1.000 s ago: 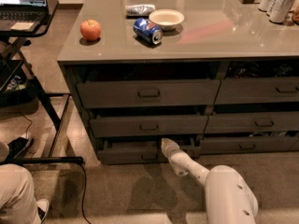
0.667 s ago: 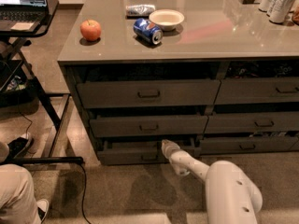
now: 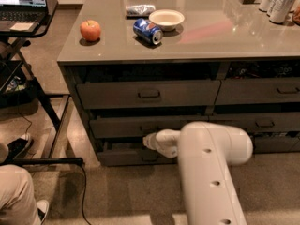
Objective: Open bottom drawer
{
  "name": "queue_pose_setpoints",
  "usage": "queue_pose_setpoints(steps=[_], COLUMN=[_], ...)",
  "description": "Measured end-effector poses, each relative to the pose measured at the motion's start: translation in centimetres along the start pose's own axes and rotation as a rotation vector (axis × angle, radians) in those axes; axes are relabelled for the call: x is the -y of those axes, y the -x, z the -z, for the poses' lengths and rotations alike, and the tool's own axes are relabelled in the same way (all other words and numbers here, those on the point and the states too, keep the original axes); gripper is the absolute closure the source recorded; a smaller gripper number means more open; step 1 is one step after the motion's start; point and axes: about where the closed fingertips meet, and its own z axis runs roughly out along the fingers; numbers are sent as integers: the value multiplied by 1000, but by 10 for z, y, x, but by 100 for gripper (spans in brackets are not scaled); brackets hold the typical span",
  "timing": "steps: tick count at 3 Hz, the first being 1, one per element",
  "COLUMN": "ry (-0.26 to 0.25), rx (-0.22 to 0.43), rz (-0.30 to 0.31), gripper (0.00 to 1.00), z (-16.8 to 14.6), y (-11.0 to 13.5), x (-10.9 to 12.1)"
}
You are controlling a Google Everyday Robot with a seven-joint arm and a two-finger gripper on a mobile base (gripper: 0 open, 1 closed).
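Note:
The bottom drawer (image 3: 123, 156) is the slim dark grey-brown front at the foot of the left stack, under two taller drawers (image 3: 140, 94). Its front stands a little proud of the cabinet, with a dark gap above it. My gripper (image 3: 150, 142) is at the end of the white arm (image 3: 206, 168) and sits right at the drawer's upper centre, above the pull. The pull shows just below the gripper. The twin slim drawer (image 3: 276, 143) of the right stack is partly hidden behind my arm.
On the counter (image 3: 211, 36) are an apple (image 3: 90, 30), a blue can (image 3: 147, 31) on its side, a white bowl (image 3: 166, 18) and several cans (image 3: 281, 3) at the far right. A laptop stand (image 3: 23, 27) and a person's leg (image 3: 16, 196) are at left.
The view has stayed the same and my arm now fills the lower middle. The gripper stays at the bottom drawer's centre, slightly further left.

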Motion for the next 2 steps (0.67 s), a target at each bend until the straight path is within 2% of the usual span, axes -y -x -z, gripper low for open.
queue_pose_setpoints(steps=[1, 2], ry=[86, 17], rx=[-259, -446], rz=[-37, -22], gripper=[58, 36], z=[27, 57], y=[-65, -137], x=[-43, 5])
